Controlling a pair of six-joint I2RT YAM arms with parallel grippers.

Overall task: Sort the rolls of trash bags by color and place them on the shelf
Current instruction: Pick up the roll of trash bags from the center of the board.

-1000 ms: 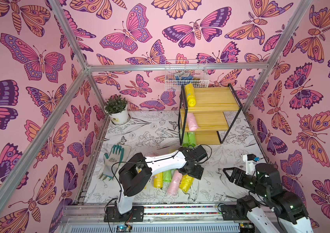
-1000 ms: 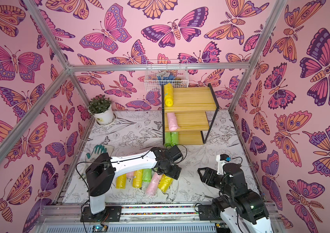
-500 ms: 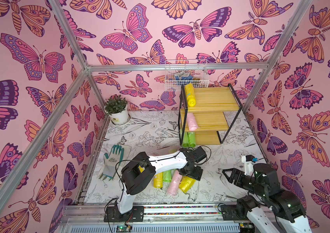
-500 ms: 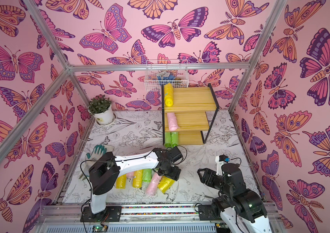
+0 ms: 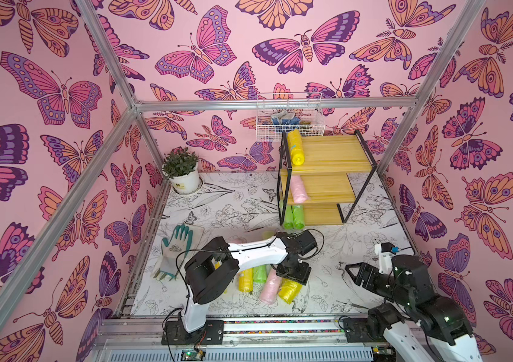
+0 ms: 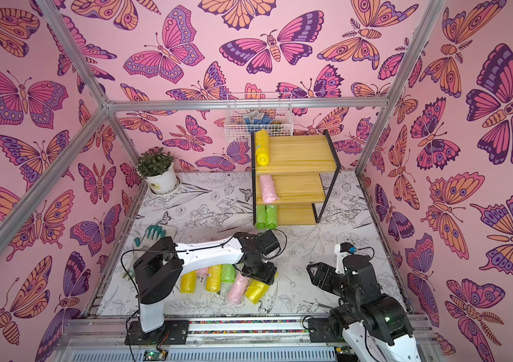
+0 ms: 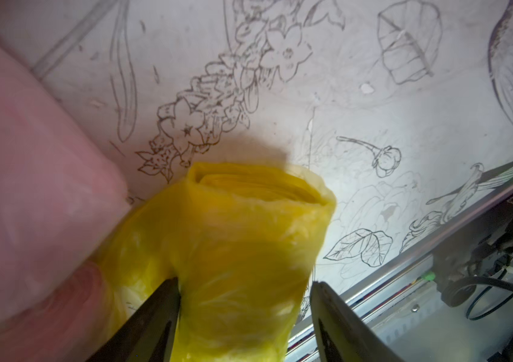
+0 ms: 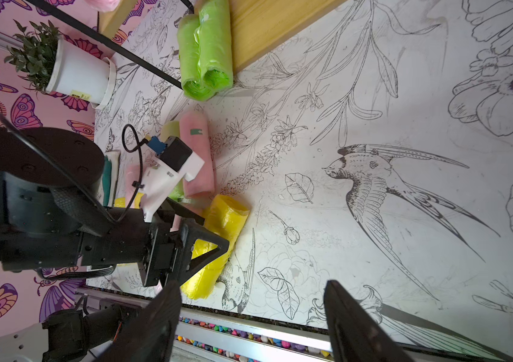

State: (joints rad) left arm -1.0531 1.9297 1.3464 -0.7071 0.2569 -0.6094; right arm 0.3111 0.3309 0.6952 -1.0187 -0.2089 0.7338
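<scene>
Lower centre of both top views: the left gripper (image 7: 244, 283) points down at the end of a row of loose rolls (image 5: 245, 279) and straddles a yellow roll (image 5: 289, 290) lying on the flower-printed table (image 5: 233, 200). In the left wrist view one finger (image 7: 154, 313) presses the crinkled film and the other sits just beside it. The jaws stand partly spread and the roll is not yet pinched. A pink roll (image 5: 270, 286) lies touching it on one side, which likely explains the approach from above, across the roll's width, rather than from the side.

Right of centre in a top view, the shelf (image 5: 330, 153) shows the scheme. A shelved yellow roll (image 5: 294, 147) is on the top board, a shelved pink roll (image 5: 299, 189) on the middle one and two green rolls (image 5: 292, 216) on the bottom. Each lies at the board's left end, seemingly to leave room for the rest. By that scheme, the roll between the jaws belongs on the top board.

At lower right the right gripper (image 8: 252, 283) hovers empty over bare table with its jaws wide. It is well apart from the pile, apparently parked clear to give the left arm room.
</scene>
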